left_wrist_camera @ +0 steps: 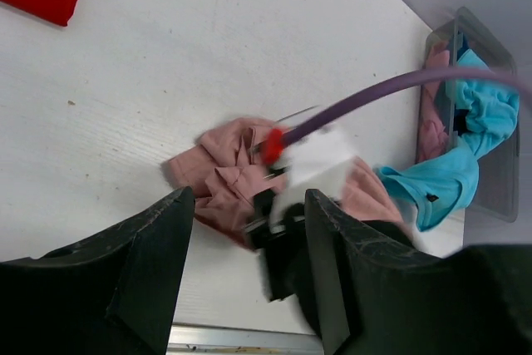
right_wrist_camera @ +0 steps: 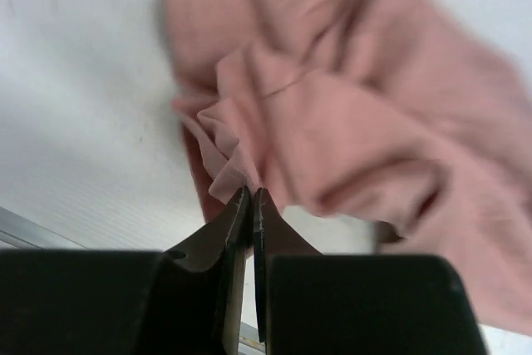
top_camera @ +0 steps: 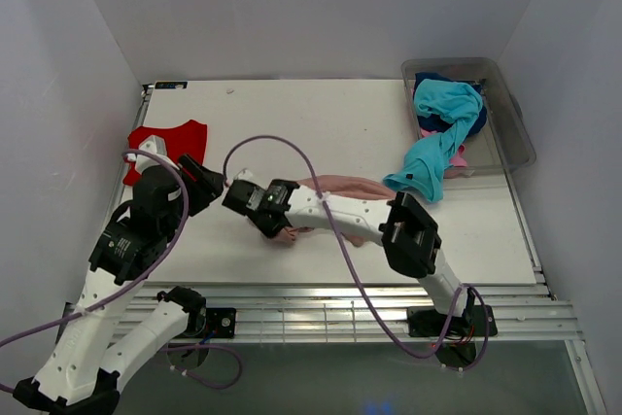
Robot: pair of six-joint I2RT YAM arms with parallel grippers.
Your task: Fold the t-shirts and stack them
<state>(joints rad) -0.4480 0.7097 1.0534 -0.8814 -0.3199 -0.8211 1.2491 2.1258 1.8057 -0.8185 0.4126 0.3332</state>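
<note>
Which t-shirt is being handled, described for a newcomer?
On the white table, look mid-front. The bunched dusty-pink t-shirt lies there, pinched by the right gripper. Unlike the flat red t-shirt at left and turquoise t-shirt draping the bin, it's crumpled.

I see a flat white table [top_camera: 321, 123]. Near its middle lies a crumpled dusty-pink cloth t-shirt [top_camera: 340, 185]. Well to that shirt's left, a red cloth t-shirt [top_camera: 175, 138] lies flat. To its far right stands a clear grey plastic bin [top_camera: 510, 128], with a turquoise cloth t-shirt [top_camera: 428, 167] spilling over the rim onto the tabletop.
</note>
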